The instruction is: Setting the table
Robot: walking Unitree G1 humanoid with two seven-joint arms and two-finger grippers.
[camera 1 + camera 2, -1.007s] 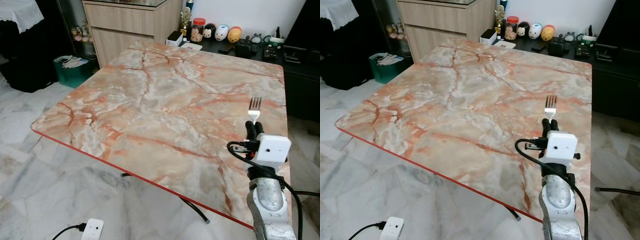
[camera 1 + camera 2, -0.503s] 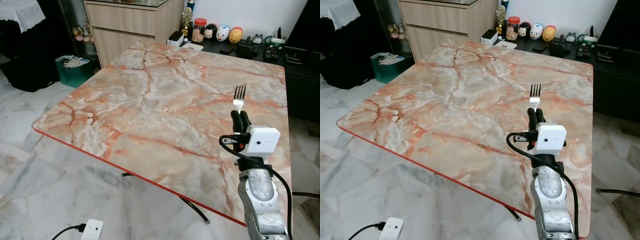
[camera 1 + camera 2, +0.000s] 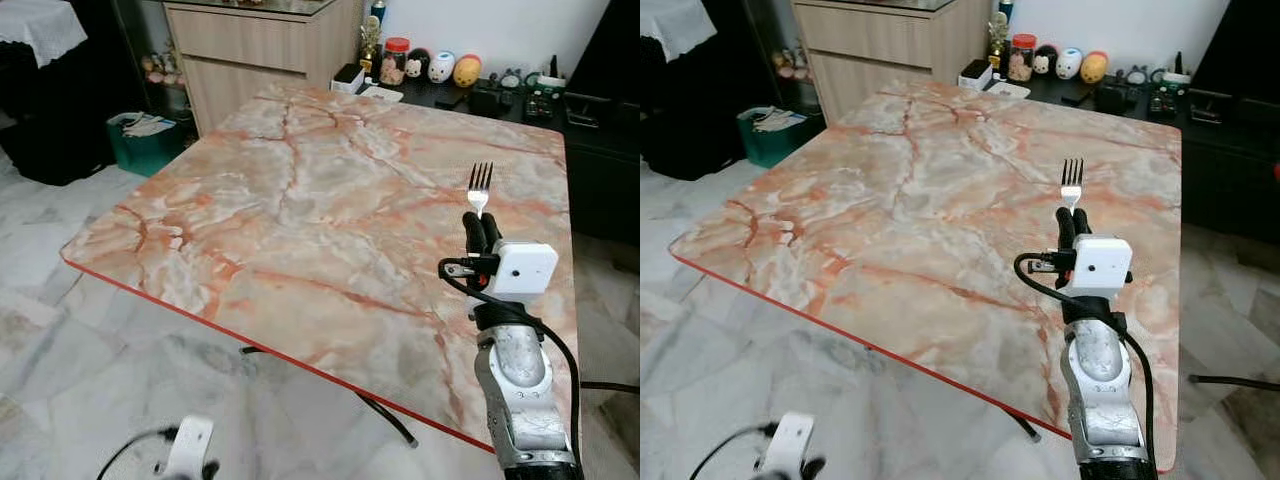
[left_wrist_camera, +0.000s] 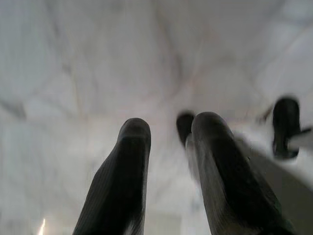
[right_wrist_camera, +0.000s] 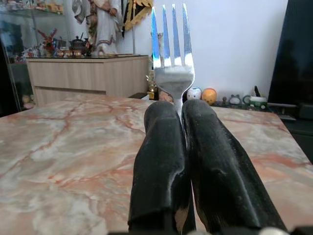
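Polished silver metal is held up over the pink-and-orange veined marble surface (image 3: 330, 200): a slim steel four-tined fork (image 3: 479, 187) is pinched upright in the right tool (image 3: 481, 232), above the stretch near the surface's right edge and toward its near side. The two long black fingers (image 5: 161, 161) are closed tight on the fork's neck just below the head, tines pointing up and away, as is plainly seen in the right wrist view. The handle is hidden between the fingers.

The fork is judged light, rigid and not fragile, but smooth and slippery. A narrow flat shaft like that can swivel between the pads if the squeeze is eased. A grip close under the head, as taken here, leaves the long handle hanging behind, so a tilt on lowering should be expected. It is best laid flat gently, since steel on marble will clatter and skid.

The left tool (image 4: 166, 171) is seen hanging over pale marble floor, its fingers parted with nothing between them.

No plate or other place setting is laid out on the surface yet.
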